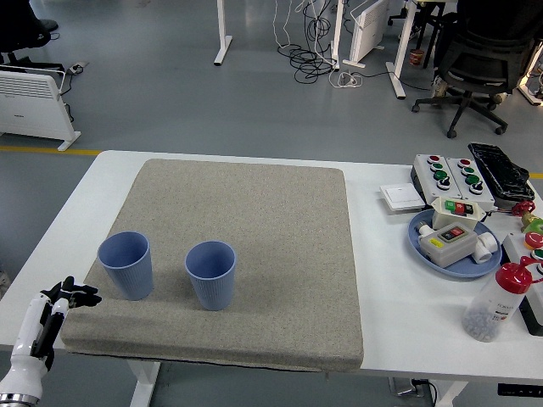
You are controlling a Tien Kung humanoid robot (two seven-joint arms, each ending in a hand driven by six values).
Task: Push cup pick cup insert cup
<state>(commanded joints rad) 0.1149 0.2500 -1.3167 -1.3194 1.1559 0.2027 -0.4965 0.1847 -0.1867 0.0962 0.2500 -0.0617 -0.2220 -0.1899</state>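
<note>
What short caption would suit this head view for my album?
Two blue cups upright on a grey mat; left hand waits nearby.

One high head view looks forward and down over the table [254,161].

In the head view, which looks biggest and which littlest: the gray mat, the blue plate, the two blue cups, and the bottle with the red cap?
1. gray mat, by far the biggest
2. blue plate
3. left blue cup and right blue cup: they look the same size, so no ranking
4. bottle with the red cap: looks about as tall as the cups but thinner, so this is close
</note>
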